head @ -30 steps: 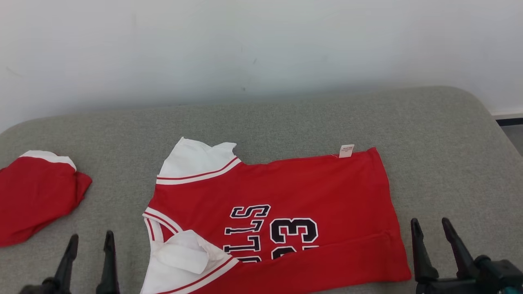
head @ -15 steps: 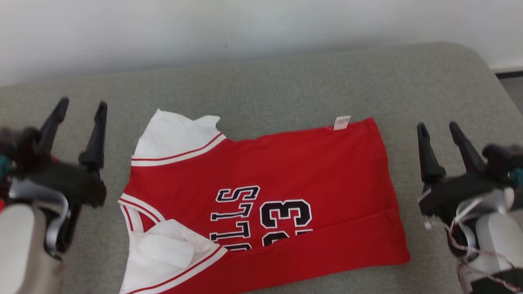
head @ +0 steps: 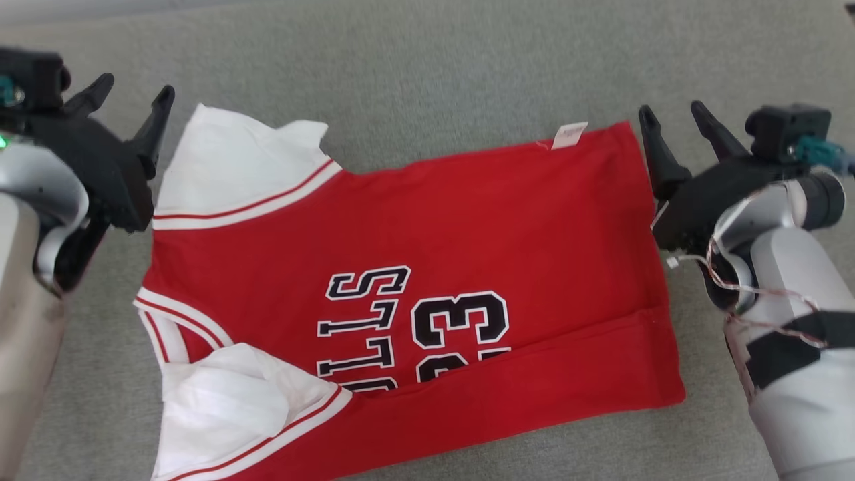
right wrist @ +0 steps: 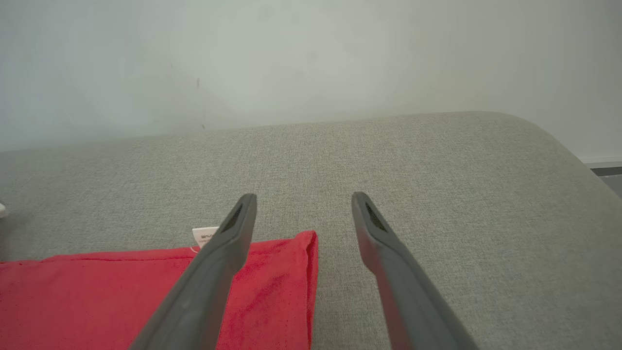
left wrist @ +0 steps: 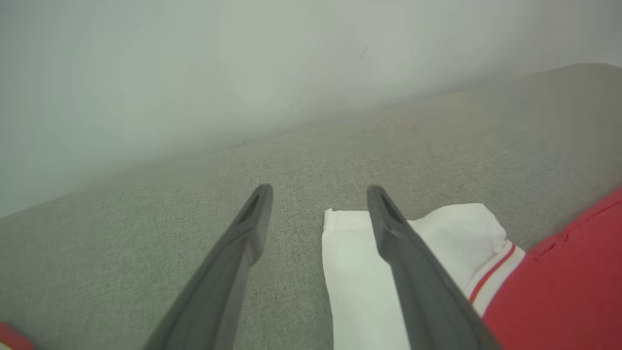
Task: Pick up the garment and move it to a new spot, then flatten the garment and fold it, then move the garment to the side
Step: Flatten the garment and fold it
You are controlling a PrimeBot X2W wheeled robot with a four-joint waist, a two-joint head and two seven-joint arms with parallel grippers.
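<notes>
A red basketball jersey, the garment [head: 467, 227], lies spread on the grey cushioned surface [head: 427, 73], its near edge folded over so the black "23" and lettering are half covered. White sleeves stick out at its left, and a small white tag [head: 569, 135] sits at the far right corner. My left gripper [head: 133, 100] hovers open just left of the far white sleeve [left wrist: 354, 272]. My right gripper [head: 671, 115] hovers open beside the jersey's far right corner [right wrist: 291, 272]. Neither holds anything.
A pale wall [right wrist: 311, 58] rises behind the grey surface. The surface's rounded right edge [right wrist: 573, 150] drops toward a dark floor strip. A scrap of red cloth [left wrist: 12, 338] shows at the left wrist view's bottom left corner.
The head camera has tilted down, so the wall has nearly left the view. Both arms have lowered and reached forward to flank the jersey's far corners, jaws staying open.
</notes>
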